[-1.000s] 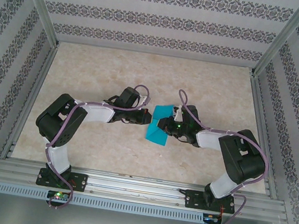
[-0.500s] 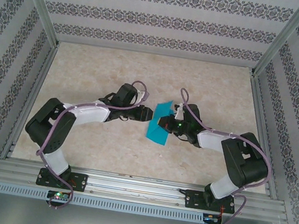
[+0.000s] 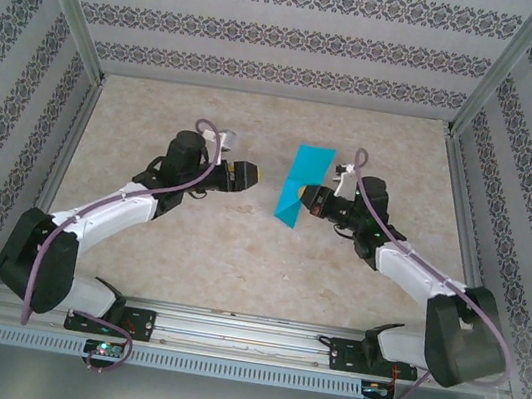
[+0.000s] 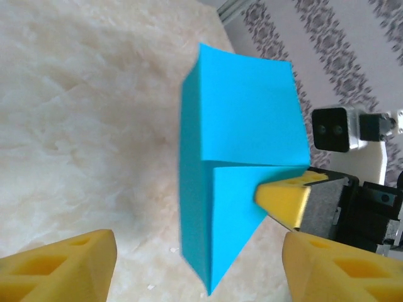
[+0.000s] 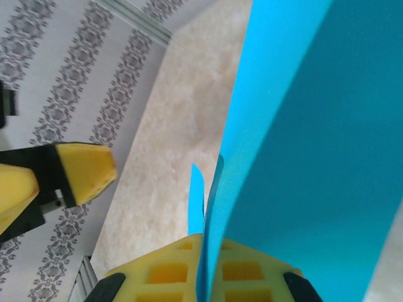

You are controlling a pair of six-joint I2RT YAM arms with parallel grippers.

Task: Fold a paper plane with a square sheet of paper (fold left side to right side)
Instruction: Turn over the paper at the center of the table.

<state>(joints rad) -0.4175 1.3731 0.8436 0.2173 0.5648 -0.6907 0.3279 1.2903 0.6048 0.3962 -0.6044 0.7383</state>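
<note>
The teal-blue sheet of paper (image 3: pixel 301 183) hangs above the table, folded into layers with a flat upper part and a pointed lower end (image 4: pixel 214 277). My right gripper (image 3: pixel 312 202) is shut on its right edge, and the paper (image 5: pixel 302 126) runs up between the yellow fingertips (image 5: pixel 157 270). In the left wrist view the right gripper's yellow tip (image 4: pixel 286 198) pinches the folded flap (image 4: pixel 245 157). My left gripper (image 3: pixel 250 174) stands open to the paper's left, apart from it, with nothing between its fingers (image 4: pixel 69 264). Its yellow finger (image 5: pixel 82 168) faces the paper in the right wrist view.
The marble-patterned table (image 3: pixel 237 256) lies below the paper. Patterned walls with metal frame posts (image 3: pixel 71 27) close it in on three sides. An aluminium rail (image 3: pixel 244 336) runs along the near edge by both arm bases.
My left gripper opened, let go of the paper and drew back to the left. My right gripper carried the paper up and farther from the bases; both arms stretched out.
</note>
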